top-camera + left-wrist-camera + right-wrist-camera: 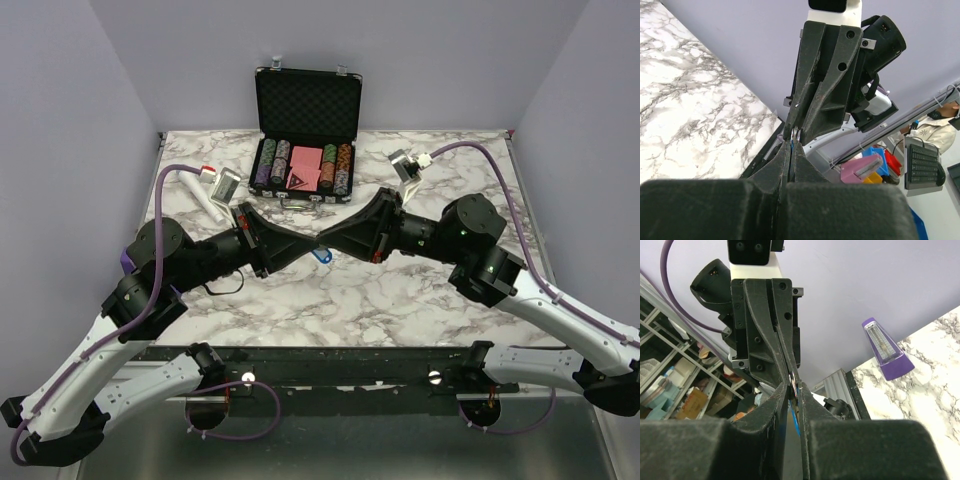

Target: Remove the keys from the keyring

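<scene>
The keyring (321,255) hung, blue tag down, above the middle of the table (400,300), where both grippers met tip to tip. The jaws of the left gripper (309,243) were pressed together on its ring. Those of the right gripper (333,243) stood a slit apart, their grip impossible to tell.

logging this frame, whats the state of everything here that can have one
left end effector: shut on the keyring
right end effector: jaws nearly together at the keyring, grip unclear
keyring: in the air, blue tag hanging between both end effectors
keys: too small to tell, on or off the ring
poker chip case: open, lid upright, chips inside
</scene>
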